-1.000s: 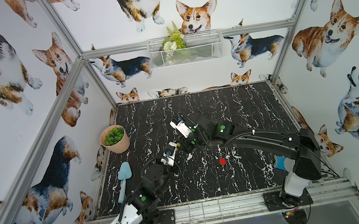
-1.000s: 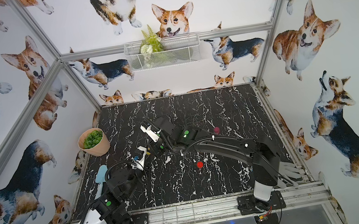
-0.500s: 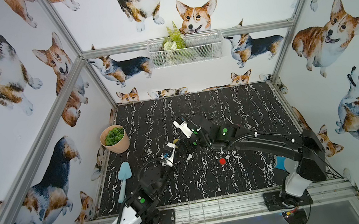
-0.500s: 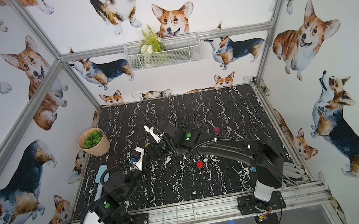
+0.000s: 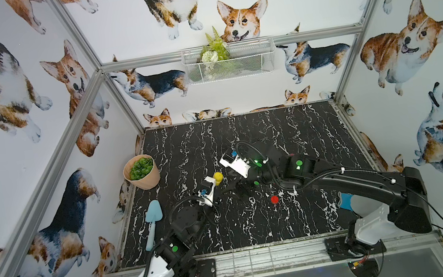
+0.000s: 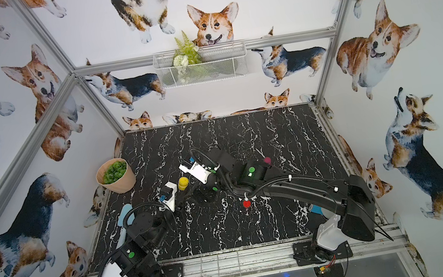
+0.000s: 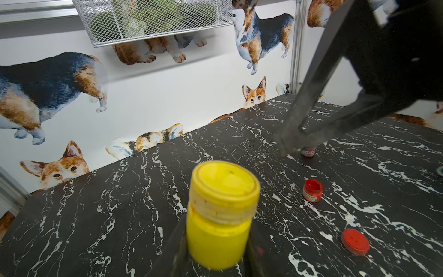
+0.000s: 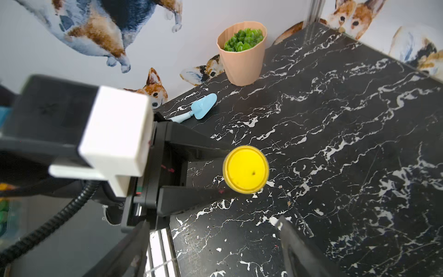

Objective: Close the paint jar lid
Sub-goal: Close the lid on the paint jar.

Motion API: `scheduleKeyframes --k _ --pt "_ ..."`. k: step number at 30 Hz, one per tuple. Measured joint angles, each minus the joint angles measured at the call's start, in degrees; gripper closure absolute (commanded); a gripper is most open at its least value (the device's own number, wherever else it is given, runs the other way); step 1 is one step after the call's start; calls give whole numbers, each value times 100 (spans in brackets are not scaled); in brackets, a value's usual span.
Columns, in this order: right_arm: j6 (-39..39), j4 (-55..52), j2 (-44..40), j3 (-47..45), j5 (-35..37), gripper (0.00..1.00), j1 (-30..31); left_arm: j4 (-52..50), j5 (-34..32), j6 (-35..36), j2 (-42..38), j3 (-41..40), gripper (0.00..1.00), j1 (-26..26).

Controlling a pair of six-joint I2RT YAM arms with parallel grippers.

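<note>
Now, with the left pincer (image 7: 215, 248) clamped low on the yellow paint jar (image 7: 217, 237), centre the wide-open, empty right pincer (image 8: 212, 221) over the lid (image 8: 246, 169) just ahead of it, pinch the rim evenly, twist squarely without tilting.

The base of the yellow jar (image 7: 220, 215) is in view just above the left wrist view's bottom edge, sunk between the fingers of the left gripper (image 7: 217, 242). The right gripper (image 7: 294, 141) is one big blur, and the small jar (image 7: 308, 152) right behind its fingertip is mostly hidden. The label on the red jar (image 7: 312, 191)? Too tiny to read.
</note>
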Motion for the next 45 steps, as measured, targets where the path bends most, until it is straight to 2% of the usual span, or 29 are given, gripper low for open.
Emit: scheduleKeyframes --k 6,11,13,17,45 --pt "-455 -214 -201 0 -267 30 -470 -181 387 -151 -81 55 69 2" --pt "-929 -304 -114 192 -675 36 -483 -221 820 -227 -55 59 69 2" --pt "-1080 -358 -26 284 -855 44 -490 -219 1008 -229 -31 61 69 2" --pt "-1290 -409 50 326 -1139 47 -492 -214 1187 -229 -55 70 69 2" --pt "-1427 -398 352 378 -769 52 -374 -173 1335 -223 -138 59 69 2"
